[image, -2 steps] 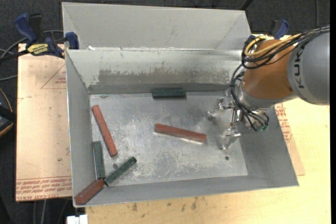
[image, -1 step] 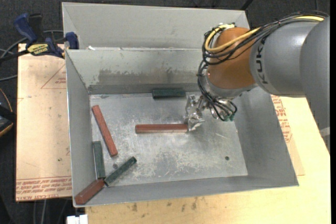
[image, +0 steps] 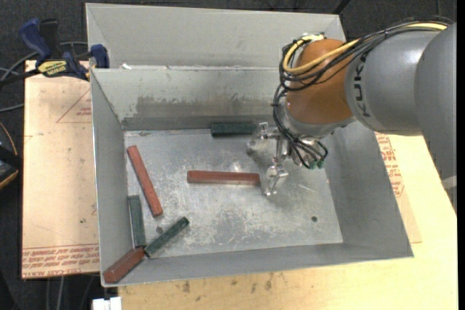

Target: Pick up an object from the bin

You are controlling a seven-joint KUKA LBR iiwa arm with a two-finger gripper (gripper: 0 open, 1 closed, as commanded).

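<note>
My gripper (image: 272, 181) reaches down to the bin floor right of the middle, under the orange wrist cover. A flat reddish-brown stick (image: 221, 177) lies level on the floor, and its right end meets the fingertips. Whether the stick sits between the fingers is not clear. A short dark green block (image: 234, 129) lies by the back wall, up and to the left of the gripper.
Another reddish-brown stick (image: 144, 181) lies slanted at the left. Near the front left corner lie a dark green bar (image: 136, 220), a dark green stick (image: 166, 237) and a reddish-brown piece (image: 123, 266). The arm comes in over the bin's right side.
</note>
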